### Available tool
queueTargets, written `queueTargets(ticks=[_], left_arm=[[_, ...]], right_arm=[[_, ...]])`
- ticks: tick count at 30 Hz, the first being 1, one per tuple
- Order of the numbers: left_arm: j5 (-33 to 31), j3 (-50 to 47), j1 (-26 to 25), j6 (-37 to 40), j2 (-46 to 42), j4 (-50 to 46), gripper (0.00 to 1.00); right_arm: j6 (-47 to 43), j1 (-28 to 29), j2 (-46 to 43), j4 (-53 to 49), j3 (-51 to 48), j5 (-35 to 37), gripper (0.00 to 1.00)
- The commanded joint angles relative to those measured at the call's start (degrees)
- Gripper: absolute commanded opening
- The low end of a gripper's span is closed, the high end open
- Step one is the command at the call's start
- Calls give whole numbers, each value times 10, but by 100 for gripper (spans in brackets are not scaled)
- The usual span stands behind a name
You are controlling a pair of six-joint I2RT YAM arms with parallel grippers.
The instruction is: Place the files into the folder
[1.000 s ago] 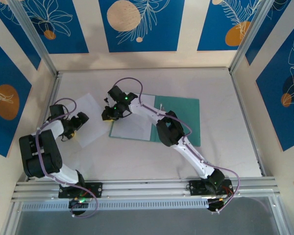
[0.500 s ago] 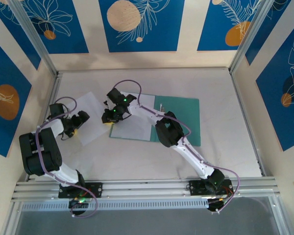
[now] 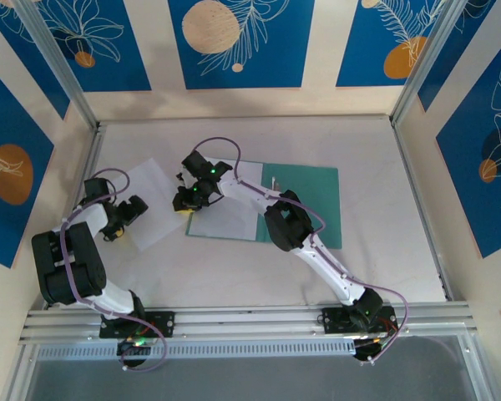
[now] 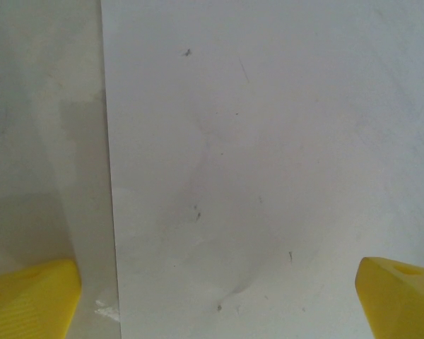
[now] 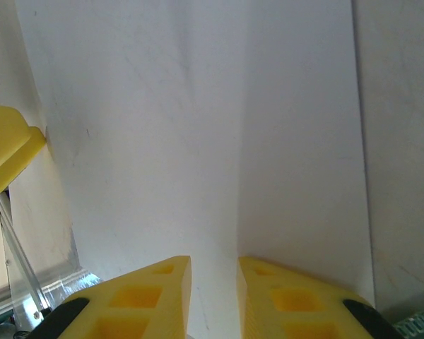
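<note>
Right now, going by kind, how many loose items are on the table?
Teal folder: 1
White paper sheets: 2, a loose sheet and a second sheet lying on the folder
Total: 3

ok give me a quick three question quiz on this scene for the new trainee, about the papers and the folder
1. True or false: the left gripper has its jaws wide open over a plain white paper sheet.
2. Pick one. The second white paper sheet lies: a) on the left leaf of the thin teal-green card folder; b) on its right leaf; c) under the left gripper.
3. Which gripper is at the folder's left edge?

Key: 1 true; 2 a; 3 the right gripper.
</note>
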Motion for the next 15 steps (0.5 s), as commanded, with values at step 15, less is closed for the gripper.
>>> queueTargets(ticks=[15], left_arm=[[96,-13,10,-12,23,57,100]], right_arm=[[20,29,-25,-1,-66,-38,26]])
